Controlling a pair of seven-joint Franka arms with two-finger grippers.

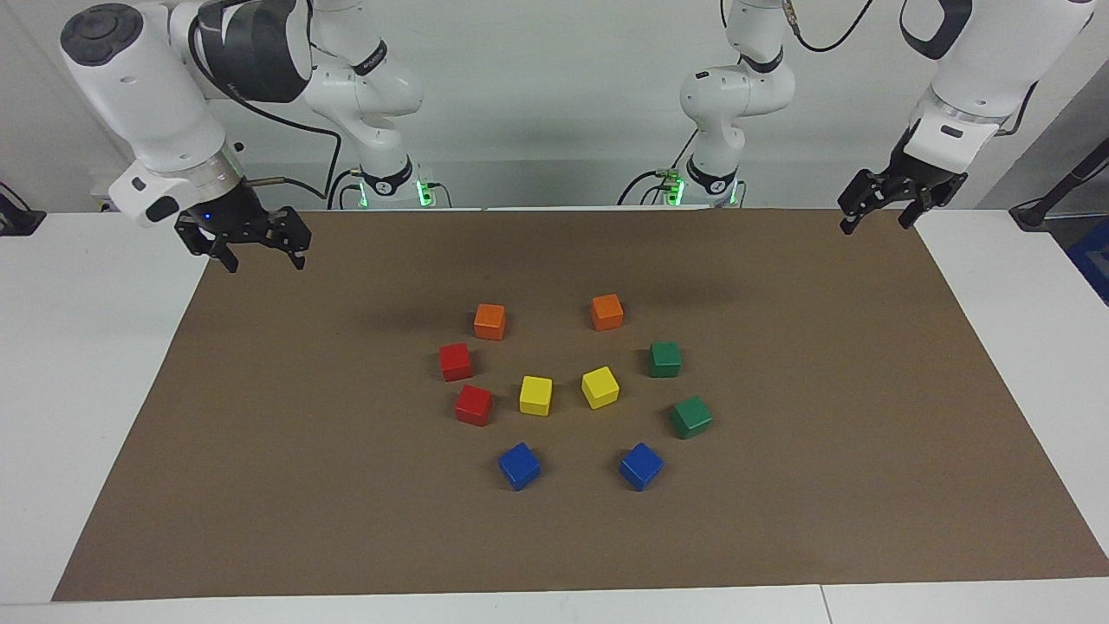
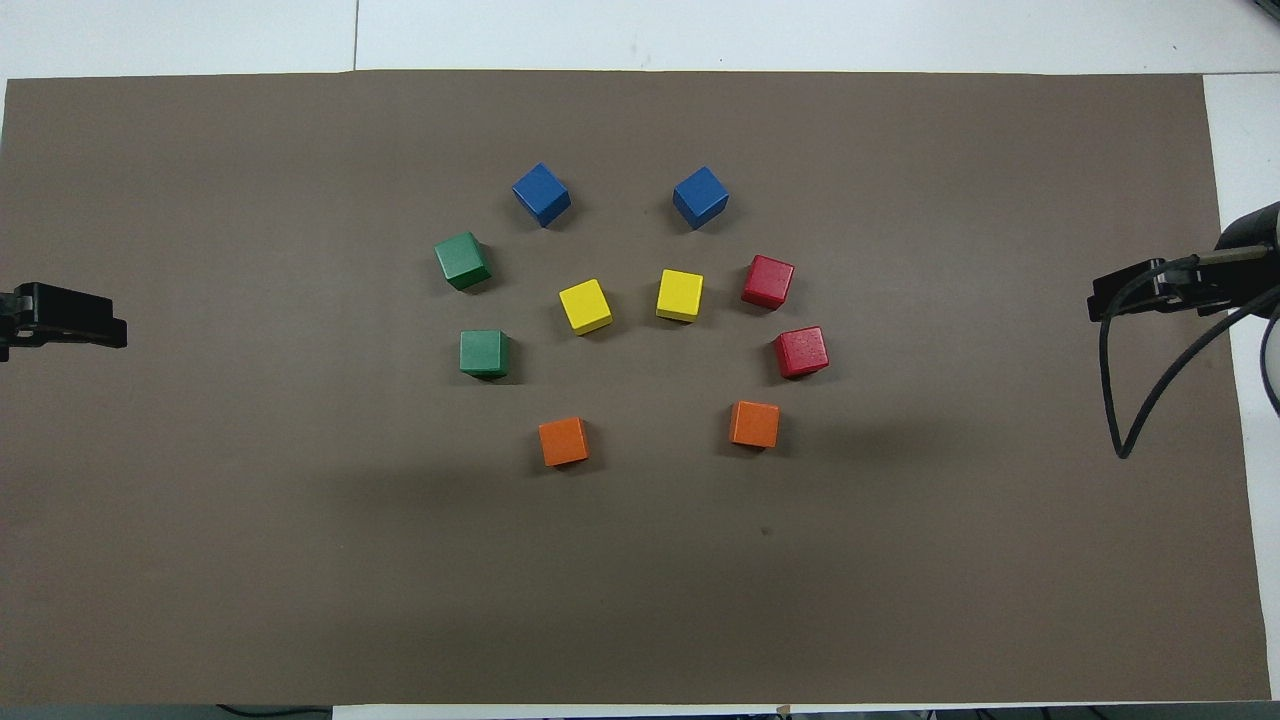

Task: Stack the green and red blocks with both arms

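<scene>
Two green blocks (image 1: pixel 664 359) (image 1: pixel 690 417) lie apart on the brown mat toward the left arm's end; in the overhead view they are the nearer green block (image 2: pixel 484 353) and the farther green block (image 2: pixel 462 260). Two red blocks (image 1: pixel 455 361) (image 1: pixel 473 405) lie apart toward the right arm's end, also in the overhead view (image 2: pixel 802 352) (image 2: pixel 768 281). My left gripper (image 1: pixel 875 224) (image 2: pixel 100 330) hangs open and empty over its edge of the mat. My right gripper (image 1: pixel 264 258) (image 2: pixel 1105 300) hangs open and empty over the mat's edge at its own end.
Two orange cubes (image 1: pixel 489 321) (image 1: pixel 607 312) lie nearest the robots, two yellow cubes (image 1: pixel 535 395) (image 1: pixel 599 386) in the middle, two blue cubes (image 1: pixel 519 465) (image 1: pixel 641 466) farthest. All sit on a brown mat (image 1: pixel 346 520) over a white table.
</scene>
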